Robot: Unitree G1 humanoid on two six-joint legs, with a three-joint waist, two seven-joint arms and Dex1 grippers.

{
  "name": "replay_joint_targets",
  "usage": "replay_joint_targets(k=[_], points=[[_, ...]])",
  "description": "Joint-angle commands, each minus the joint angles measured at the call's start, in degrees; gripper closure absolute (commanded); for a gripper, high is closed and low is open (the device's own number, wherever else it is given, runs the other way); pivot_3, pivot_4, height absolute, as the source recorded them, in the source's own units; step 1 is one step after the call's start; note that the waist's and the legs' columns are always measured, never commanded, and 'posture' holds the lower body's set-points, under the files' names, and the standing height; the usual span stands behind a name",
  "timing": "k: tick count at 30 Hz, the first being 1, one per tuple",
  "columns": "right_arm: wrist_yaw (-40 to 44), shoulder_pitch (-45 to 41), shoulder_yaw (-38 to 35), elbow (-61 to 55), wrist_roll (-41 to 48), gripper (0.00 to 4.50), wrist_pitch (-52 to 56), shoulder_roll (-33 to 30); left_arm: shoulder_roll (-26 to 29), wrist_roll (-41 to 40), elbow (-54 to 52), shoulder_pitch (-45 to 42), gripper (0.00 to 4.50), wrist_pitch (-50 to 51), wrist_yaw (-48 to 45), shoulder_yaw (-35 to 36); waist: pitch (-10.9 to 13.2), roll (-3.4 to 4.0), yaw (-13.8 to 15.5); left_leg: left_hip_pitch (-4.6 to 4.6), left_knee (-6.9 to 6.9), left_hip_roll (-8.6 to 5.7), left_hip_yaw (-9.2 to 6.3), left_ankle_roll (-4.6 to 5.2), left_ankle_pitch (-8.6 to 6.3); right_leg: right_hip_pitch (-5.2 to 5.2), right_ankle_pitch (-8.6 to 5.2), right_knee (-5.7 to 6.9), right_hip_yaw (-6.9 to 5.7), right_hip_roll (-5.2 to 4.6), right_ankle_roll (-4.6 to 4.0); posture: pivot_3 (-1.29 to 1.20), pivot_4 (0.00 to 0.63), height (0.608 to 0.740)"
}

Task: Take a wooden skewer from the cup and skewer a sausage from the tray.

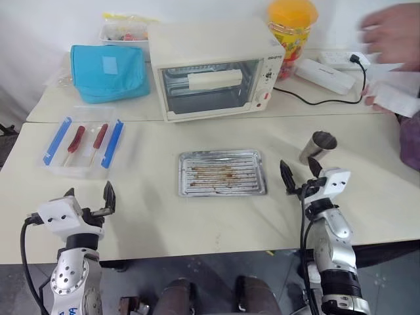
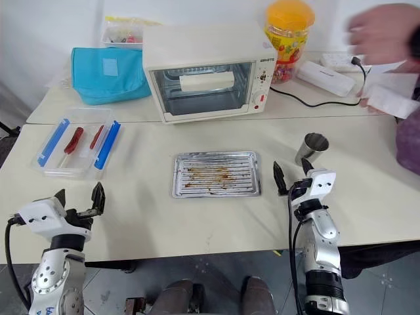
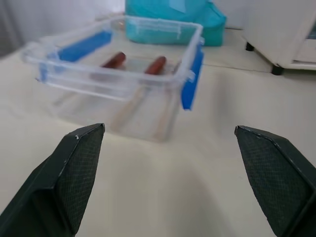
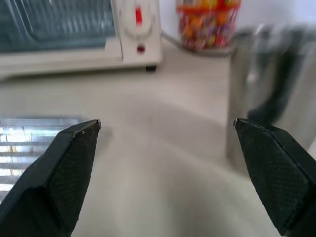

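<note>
Progress: nothing is showing as done yet; no skewer is sitting in either gripper and no sausage is lying in the tray [image 1: 222,173], so I am judging the task to be at its very start.
Cup [image 1: 319,146]: it is standing upright toward the table's right edge, just beyond the right gripper; I cannot tell whether any skewers are standing in it.
Tray: it is lying at the table's middle, well back from the front edge, with a brown-stained ridged bottom and nothing on it.
Sausages [image 1: 76,139]: two are lying on sticks in a clear box [image 1: 84,144] with blue clips near the table's left edge, well apart from the tray.
Left gripper [image 1: 88,197]: it is hovering over the front left corner with fingers spread wide, holding nothing.
Right gripper [image 1: 298,174]: it is hovering between tray and cup, fingers wide, holding nothing.
Left to do: reaching the cup, drawing a skewer, then finding a sausage, which the tray is not offering.
Head views: they are giving the whole layout, plus an oven [image 1: 213,72], a jar [image 1: 291,33] and a person's hand [image 1: 392,29] at the far right corner.
Left wrist view: it is showing the box close, with both sausages [image 3: 114,60] inside.
Right wrist view: it is showing the cup [image 4: 274,94] close beside one finger and the tray's edge [image 4: 29,143] by the other.
</note>
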Motion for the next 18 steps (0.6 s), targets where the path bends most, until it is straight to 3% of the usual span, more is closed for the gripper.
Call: replay_joint_targets(k=[1, 12, 18], points=[[1.96, -1.84, -0.59, 0.41, 2.43, 0.00, 1.20, -1.17, -0.34, 0.42, -2.95, 0.78, 0.02, -1.41, 1.15, 1.24, 0.00, 0.00, -0.09, 0.00, 0.00, 0.01, 0.00, 0.00, 0.00, 0.00, 0.00, 0.00, 0.00, 0.00, 0.00, 0.00, 0.150, 0.740], [2.81, -5.89, -0.78, 3.65, 2.87, 0.00, 0.87, -1.90, -0.99, 1.92, -0.31, -0.52, 0.02, -3.05, 1.71, 0.53, 0.00, 0.00, -0.02, -0.01, -0.01, 0.00, -0.01, 0.00, 0.00, -0.01, 0.00, 0.00, -0.01, -0.01, 0.00, 0.00, 0.150, 0.740], [3.38, -3.48, 0.21, -1.93, 2.80, 0.00, 3.38, -3.47, -1.22, 0.64, 0.92, -1.77, 0.02, -3.69, 0.63, 0.27, 0.00, 0.00, 0.01, -0.02, -0.01, 0.02, 0.00, 0.00, 0.00, -0.02, 0.00, 0.00, -0.03, 0.01, 0.00, 0.00, 0.150, 0.740]])
